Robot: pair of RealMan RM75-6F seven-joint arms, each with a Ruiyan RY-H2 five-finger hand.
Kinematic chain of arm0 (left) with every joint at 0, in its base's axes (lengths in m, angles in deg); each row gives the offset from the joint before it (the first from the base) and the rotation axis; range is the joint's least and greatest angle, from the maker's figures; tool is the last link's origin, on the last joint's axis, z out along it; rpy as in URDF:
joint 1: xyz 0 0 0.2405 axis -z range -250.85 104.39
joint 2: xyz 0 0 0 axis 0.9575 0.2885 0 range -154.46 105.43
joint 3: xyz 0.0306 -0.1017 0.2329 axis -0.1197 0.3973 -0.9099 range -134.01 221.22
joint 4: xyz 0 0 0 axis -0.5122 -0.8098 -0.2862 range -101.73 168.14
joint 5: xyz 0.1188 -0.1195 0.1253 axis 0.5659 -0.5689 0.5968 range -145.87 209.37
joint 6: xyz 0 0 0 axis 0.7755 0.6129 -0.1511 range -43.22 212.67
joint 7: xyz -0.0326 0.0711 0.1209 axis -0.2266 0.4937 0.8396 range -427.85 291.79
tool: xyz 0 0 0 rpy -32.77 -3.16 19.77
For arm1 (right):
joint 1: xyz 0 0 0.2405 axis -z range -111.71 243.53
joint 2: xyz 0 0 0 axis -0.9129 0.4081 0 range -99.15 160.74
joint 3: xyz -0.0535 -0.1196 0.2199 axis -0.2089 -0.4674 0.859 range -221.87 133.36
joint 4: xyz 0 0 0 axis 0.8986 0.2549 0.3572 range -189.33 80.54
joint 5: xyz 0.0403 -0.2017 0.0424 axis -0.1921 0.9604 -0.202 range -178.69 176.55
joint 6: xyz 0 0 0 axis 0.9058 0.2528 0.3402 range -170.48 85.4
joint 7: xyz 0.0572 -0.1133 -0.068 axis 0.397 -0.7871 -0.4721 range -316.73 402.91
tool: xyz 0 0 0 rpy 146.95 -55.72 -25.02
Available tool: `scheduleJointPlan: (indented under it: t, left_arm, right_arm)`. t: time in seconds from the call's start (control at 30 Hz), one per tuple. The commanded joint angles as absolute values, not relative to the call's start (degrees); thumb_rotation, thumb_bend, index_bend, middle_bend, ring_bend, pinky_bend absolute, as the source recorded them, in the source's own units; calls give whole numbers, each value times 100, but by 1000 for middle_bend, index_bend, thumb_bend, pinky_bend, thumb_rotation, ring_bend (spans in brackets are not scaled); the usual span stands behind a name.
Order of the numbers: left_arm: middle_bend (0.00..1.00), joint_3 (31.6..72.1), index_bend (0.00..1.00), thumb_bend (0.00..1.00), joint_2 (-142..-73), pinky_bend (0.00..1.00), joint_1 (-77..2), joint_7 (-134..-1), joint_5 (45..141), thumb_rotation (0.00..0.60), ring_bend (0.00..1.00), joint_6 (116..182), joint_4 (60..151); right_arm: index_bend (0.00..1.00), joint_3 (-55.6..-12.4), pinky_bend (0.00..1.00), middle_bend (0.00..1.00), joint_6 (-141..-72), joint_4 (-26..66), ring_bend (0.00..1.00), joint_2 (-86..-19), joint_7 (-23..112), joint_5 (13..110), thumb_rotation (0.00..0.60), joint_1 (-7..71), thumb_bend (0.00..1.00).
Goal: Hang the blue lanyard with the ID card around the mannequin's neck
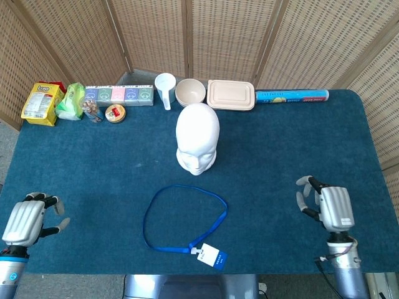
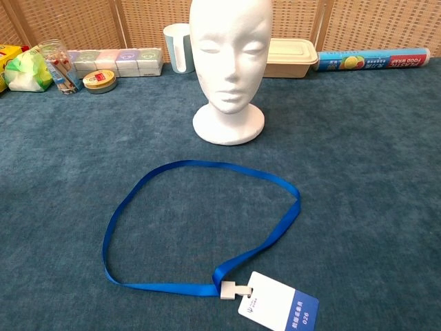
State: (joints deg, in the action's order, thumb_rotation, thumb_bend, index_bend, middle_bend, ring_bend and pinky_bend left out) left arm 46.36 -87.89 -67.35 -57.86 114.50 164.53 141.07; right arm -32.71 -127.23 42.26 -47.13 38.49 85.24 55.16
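I see the blue lanyard (image 2: 200,227) lying flat as an open oval loop on the table (image 1: 293,156), its long axis running left to right, just in front of the mannequin head (image 2: 229,62). The ID card (image 2: 279,305) sits at its near right end, pointing toward me. The mannequin is smooth white foam, upright, facing me. My left hand (image 1: 28,218) and right hand (image 1: 330,207) hover apart with fingers loosely spread, holding nothing.
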Motion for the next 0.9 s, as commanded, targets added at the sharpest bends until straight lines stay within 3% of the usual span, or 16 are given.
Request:
scheduleJointPlan:
  t: [0.03, 0.23, 0.53, 0.9]
  left_arm:
    - [592, 4694, 611, 215, -8795, 284, -6676, -5747, 11349, 600, 421, 16398, 14095]
    - [592, 4762, 610, 215, -8804, 284, -6580, -5712, 11189, 598, 421, 16298, 14047]
    - [592, 4822, 611, 215, -8829, 284, -6464, -5717, 11074, 598, 421, 16204, 13962]
    - [592, 4876, 611, 215, -8847, 284, -6323, -5726, 10891, 600, 422, 16048, 13763]
  right_arm:
    - [462, -3154, 965, 718, -12690, 3986, 900, -5100, 3507, 8428, 554, 5311, 453]
    - [473, -3193, 1000, 784, -12568, 3806, 986, -5522, 2965, 8314, 552, 5142, 451]
    - [505, -3289, 1000, 902, -12349, 3750, 1000, -5902, 2530, 8120, 556, 4981, 450]
    - [527, -3431, 1000, 921, -12047, 3938, 1000, -6330, 1723, 7719, 555, 4828, 419]
